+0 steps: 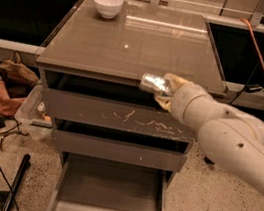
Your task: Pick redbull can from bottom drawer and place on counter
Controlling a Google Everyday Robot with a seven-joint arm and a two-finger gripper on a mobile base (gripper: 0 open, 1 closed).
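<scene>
Camera view puts the gripper (162, 89) just right of centre frame, level with the front edge of the counter (133, 42), and we see its fingers (170, 80) clamped on one end of the redbull can (152, 83). The can lies roughly horizontal, with its shiny free end pointing toward the left of the frame. The bottom drawer (111, 195) stands pulled open at the lower centre, its floor bare, so we judge the pick as done. What remains is to carry the can over the counter top, set it down and let go. A white bowl (108, 5) sits at the counter's upper-left corner, well apart from the can. We can read no brand or lettering on the can, which shows only silver glare. The white marks on the scratched drawer front (120, 115) are scuffs, not writing.
</scene>
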